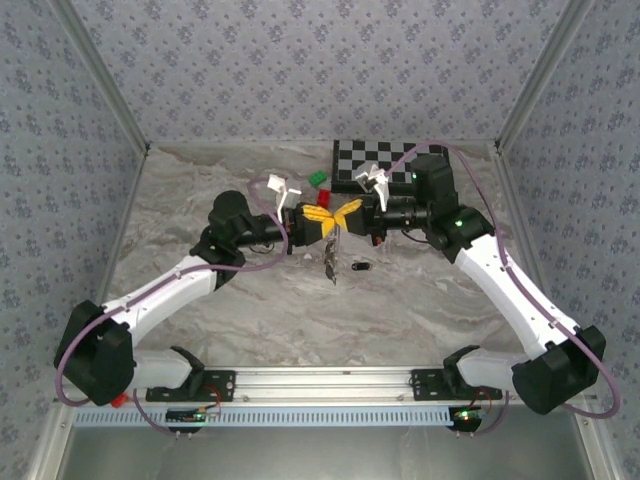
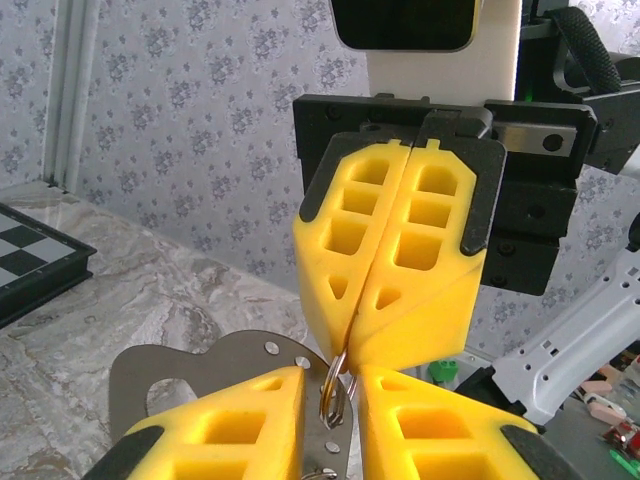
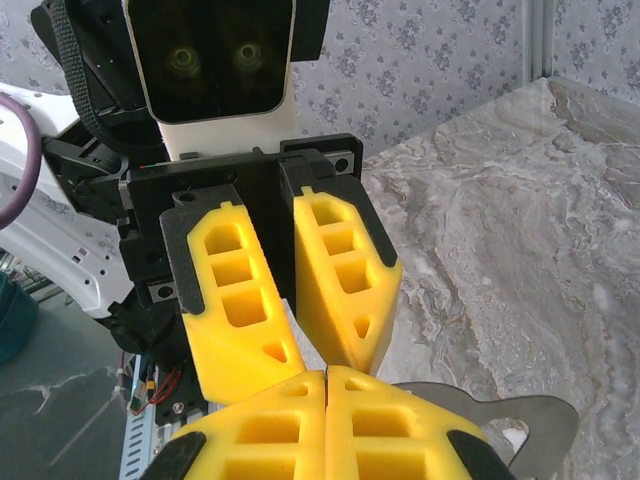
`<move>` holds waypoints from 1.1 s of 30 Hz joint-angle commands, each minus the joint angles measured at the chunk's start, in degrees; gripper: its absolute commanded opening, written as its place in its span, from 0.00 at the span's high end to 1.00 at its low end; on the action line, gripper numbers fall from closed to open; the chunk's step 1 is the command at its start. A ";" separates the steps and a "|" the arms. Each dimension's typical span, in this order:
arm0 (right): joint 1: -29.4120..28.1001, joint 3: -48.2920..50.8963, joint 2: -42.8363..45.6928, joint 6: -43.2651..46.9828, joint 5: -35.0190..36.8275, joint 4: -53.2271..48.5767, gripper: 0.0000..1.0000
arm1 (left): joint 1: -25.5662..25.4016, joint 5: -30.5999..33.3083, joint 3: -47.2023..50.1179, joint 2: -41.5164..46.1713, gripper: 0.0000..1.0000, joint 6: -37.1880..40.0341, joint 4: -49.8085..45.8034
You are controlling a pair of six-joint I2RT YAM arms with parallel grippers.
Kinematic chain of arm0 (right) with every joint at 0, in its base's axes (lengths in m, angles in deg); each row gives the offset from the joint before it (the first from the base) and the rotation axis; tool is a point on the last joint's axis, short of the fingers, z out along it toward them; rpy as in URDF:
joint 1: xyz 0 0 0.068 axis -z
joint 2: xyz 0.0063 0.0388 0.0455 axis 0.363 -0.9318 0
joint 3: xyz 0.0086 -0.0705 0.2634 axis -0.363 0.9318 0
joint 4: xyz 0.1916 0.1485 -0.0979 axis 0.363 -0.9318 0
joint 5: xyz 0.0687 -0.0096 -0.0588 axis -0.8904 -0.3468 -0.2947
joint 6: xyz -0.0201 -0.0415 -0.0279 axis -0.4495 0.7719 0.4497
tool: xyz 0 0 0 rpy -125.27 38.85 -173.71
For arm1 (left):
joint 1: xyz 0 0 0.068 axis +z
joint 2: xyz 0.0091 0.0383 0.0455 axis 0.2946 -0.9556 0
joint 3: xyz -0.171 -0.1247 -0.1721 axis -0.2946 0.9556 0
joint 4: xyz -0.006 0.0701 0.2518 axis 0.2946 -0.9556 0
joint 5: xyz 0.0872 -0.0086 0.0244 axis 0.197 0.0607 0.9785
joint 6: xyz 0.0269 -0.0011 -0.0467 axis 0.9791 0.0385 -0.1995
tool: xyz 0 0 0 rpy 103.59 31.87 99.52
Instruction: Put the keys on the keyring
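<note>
Both grippers meet nose to nose above the middle of the table. My right gripper (image 1: 345, 212) (image 2: 350, 342) (image 3: 327, 378) is shut, its yellow pads pinching the top edge of the thin silvery keyring (image 2: 337, 390). The ring hangs edge-on in the narrow gap of my left gripper (image 1: 328, 218) (image 2: 330, 375) (image 3: 327, 358), whose pads stand slightly apart and do not clamp it. A flat grey riveted metal tag (image 2: 200, 368) (image 3: 535, 418) sits below the ring, and something dark (image 1: 330, 262) dangles under the grippers. One small black key (image 1: 361, 267) lies on the table just right of that.
A black-and-white chessboard (image 1: 375, 158) (image 2: 30, 262) lies at the back of the marble table (image 1: 200, 200). A green block (image 1: 318, 178) (image 2: 447, 372) and a red block (image 1: 322, 198) sit just behind the grippers. Patterned walls close in the back and sides.
</note>
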 commanded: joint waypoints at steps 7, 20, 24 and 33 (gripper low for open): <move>0.30 0.07 0.48 -1.40 -3.69 3.56 1.00 | -0.17 -1.99 -1.95 -0.60 0.87 -0.31 2.35; 0.02 0.12 0.35 0.98 -3.90 0.40 1.00 | -0.13 0.42 -1.69 0.77 0.85 0.45 2.14; -0.10 0.24 0.26 0.91 -4.38 0.40 1.00 | -0.19 0.58 -1.65 1.51 0.82 1.25 1.42; -0.42 0.20 0.01 1.57 -4.86 -0.43 1.00 | -0.23 0.03 -1.65 1.68 0.97 2.09 0.88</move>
